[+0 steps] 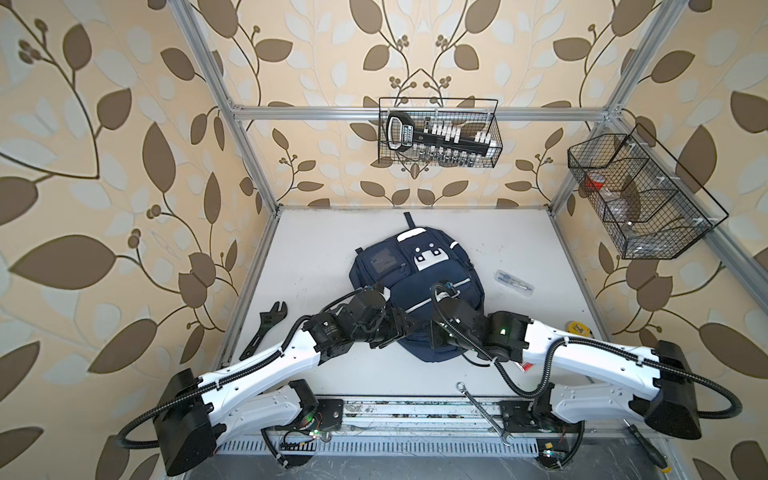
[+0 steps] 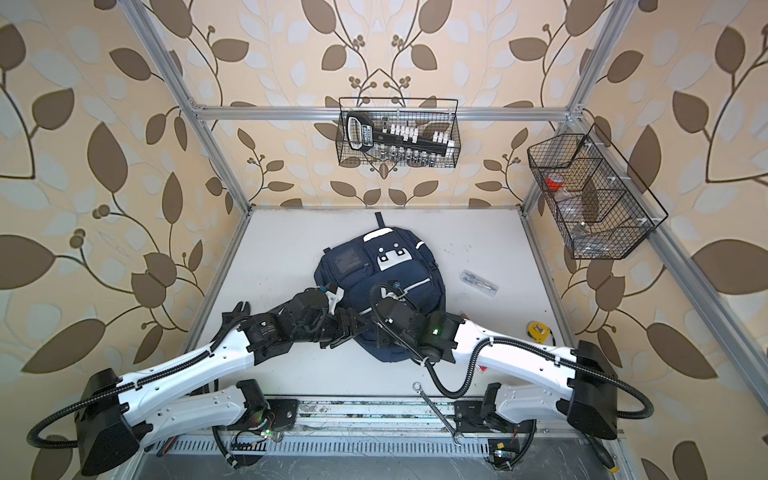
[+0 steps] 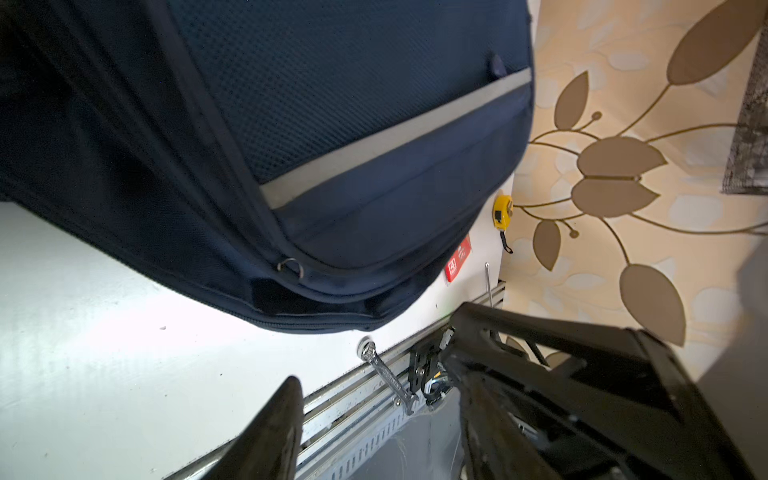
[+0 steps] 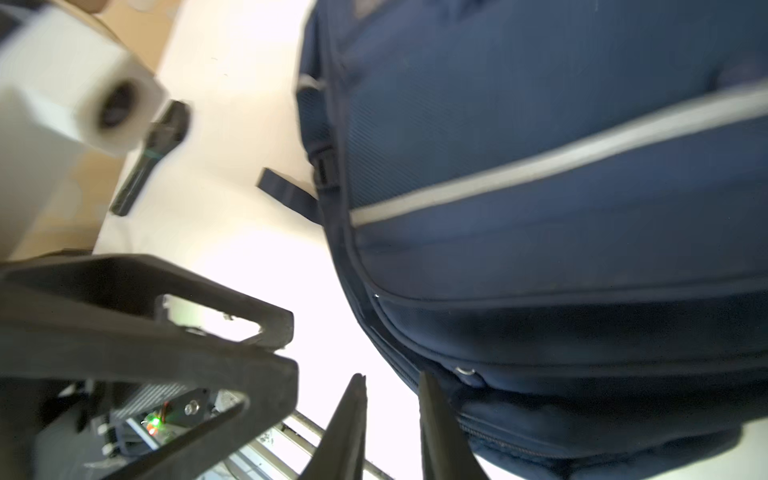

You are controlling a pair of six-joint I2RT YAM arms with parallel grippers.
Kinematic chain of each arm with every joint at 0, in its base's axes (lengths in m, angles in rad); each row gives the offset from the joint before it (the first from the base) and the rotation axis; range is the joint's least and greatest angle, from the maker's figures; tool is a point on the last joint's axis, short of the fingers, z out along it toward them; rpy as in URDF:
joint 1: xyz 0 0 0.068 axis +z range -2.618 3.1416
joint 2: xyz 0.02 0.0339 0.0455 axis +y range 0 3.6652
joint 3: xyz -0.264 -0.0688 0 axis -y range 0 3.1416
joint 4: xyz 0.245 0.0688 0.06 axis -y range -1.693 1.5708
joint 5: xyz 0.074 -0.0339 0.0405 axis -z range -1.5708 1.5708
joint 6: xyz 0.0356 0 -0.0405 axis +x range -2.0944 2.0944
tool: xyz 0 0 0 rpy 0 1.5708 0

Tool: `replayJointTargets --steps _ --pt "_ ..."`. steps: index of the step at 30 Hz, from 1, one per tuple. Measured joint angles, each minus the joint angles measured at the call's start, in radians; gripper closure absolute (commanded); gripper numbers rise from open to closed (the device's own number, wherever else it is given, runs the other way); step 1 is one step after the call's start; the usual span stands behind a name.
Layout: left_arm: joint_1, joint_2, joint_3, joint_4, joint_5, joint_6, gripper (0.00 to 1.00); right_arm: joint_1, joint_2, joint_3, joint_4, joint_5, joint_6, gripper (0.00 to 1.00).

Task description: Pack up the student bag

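Two grippers sat at student bag [image 1: 419, 286] bottom edge; bag lay flat, front up, mid-counter [image 1: 311, 249]. Left gripper [image 3: 376, 347]: jaws wide, empty. Right gripper [image 4: 391, 376]: jaws narrow, empty, just beside bag's zip pull [image 4: 465, 370]. Step, likely: unzipping. Next needed: pinch pull, drag along bag seam.

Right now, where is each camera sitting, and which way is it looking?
Both top views: up high above the arm bases, looking down at the student bag on the table; left arm and right arm show.
Left wrist: on the left arm, low, facing the bag's near end; the left claw shows.
Right wrist: on the right arm, low, facing that same end; the right claw shows.
Shared: both wrist views catch the bag's grey stripe.
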State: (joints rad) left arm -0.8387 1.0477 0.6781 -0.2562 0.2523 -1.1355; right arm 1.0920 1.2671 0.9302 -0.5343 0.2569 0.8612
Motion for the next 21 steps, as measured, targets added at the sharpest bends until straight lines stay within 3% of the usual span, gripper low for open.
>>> replayJointTargets --steps 5,8,15,17,21 --pt "0.0 0.072 -0.012 0.026 -0.005 -0.052 0.42 0.021 0.039 -0.044 0.001 0.001 0.031 0.53" --pt "0.0 0.068 -0.014 0.023 -0.026 -0.067 0.42 0.027 0.093 -0.043 0.006 0.01 0.039 0.52" --pt "0.0 0.021 -0.014 -0.006 -0.061 -0.078 0.42 0.063 0.207 -0.021 -0.048 0.086 0.071 0.61" --pt "0.0 0.006 -0.014 -0.009 -0.069 -0.079 0.42 0.071 0.219 -0.011 -0.074 0.114 0.09 0.75" --pt "0.0 0.005 -0.014 -0.01 -0.073 -0.078 0.43 0.071 0.247 0.014 -0.109 0.163 0.1 0.83"
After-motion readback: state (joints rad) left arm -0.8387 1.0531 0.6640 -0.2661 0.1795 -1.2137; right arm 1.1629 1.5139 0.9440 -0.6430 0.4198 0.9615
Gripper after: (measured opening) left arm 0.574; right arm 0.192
